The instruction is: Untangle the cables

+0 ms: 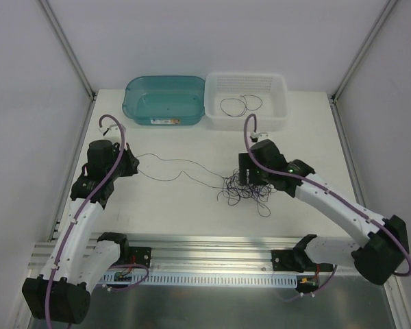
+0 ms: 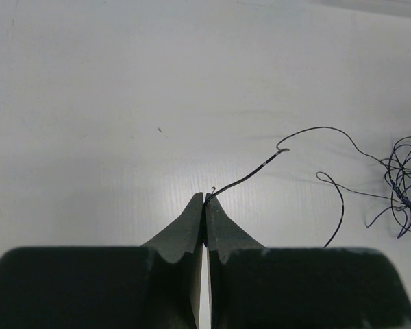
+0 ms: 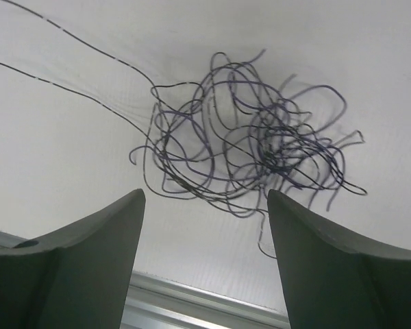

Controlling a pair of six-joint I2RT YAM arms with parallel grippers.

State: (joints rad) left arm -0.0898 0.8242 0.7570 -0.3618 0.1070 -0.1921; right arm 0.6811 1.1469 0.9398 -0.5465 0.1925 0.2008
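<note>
A tangle of thin dark purple cables [image 1: 245, 190] lies on the white table, right of centre; it also shows in the right wrist view [image 3: 246, 144] and at the right edge of the left wrist view [image 2: 405, 181]. Two cable [image 1: 171, 168] strands run from the tangle leftward to my left gripper [image 1: 132, 164]. My left gripper [image 2: 205, 199] is shut on the end of one of them. My right gripper [image 1: 250, 175] hovers over the tangle's far side, open and empty [image 3: 207, 195].
A teal bin [image 1: 164, 100] and a white basket [image 1: 246, 101] stand at the table's back edge. The basket holds separated cable loops [image 1: 236, 105]. An aluminium rail [image 1: 212, 264] runs along the near edge.
</note>
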